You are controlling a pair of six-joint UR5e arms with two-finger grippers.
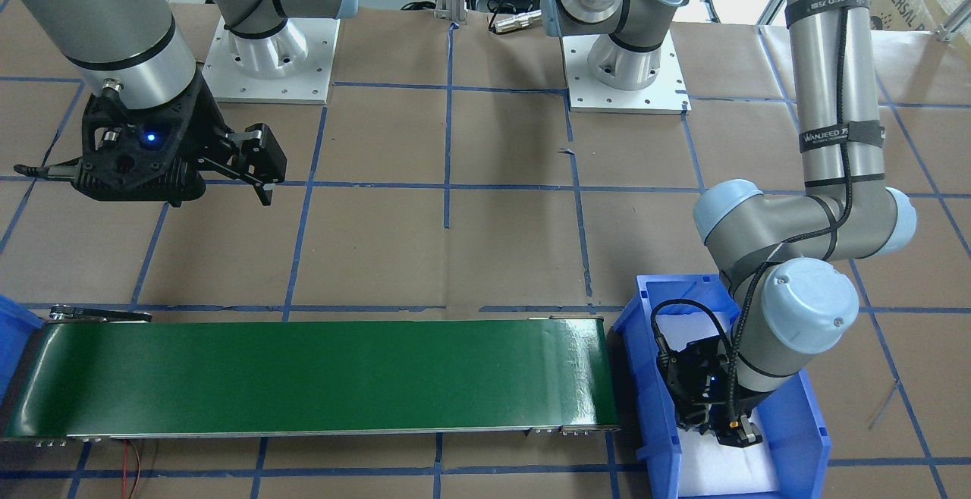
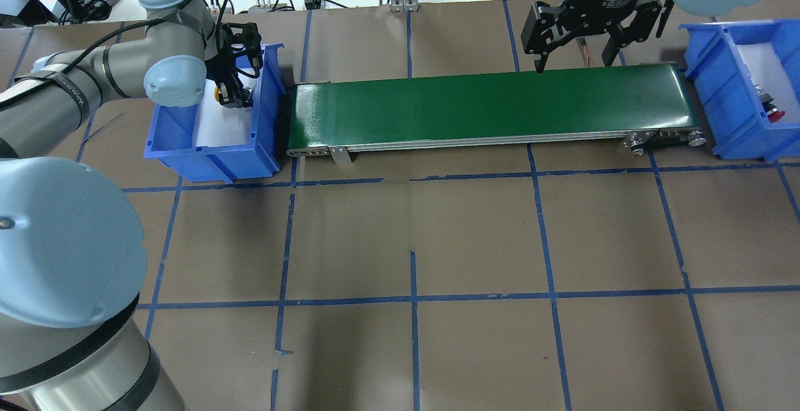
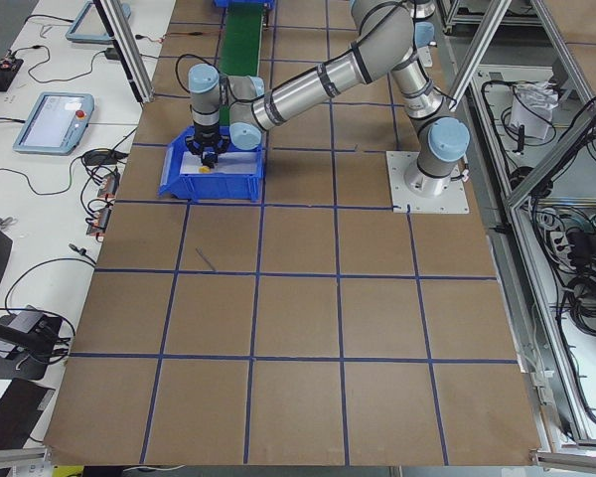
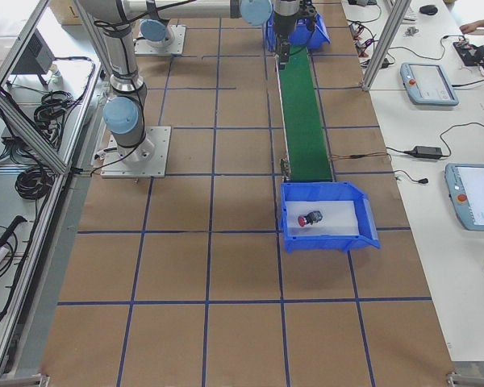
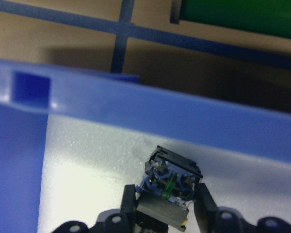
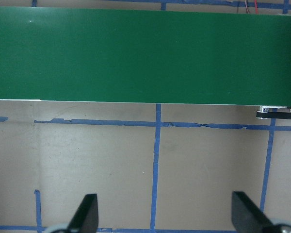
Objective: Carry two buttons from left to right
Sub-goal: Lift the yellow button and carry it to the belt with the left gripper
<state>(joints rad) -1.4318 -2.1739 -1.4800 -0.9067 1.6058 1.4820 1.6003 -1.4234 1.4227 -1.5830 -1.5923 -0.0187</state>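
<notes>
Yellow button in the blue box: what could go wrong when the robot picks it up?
1. The left tool pinches the yellow round-capped push-button switch by one end, with its contact block sticking out past the fingers, so it might twist or slip out.
2. The wall of the blue plastic bin stands between the switch and the green conveyor belt; a low lift could bump it.

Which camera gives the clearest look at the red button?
Exterior right: the red button lies in full view inside the blue bin beside the conveyor. Overhead exterior catches its red cap and dark body past the bin wall; other views miss it.
</notes>
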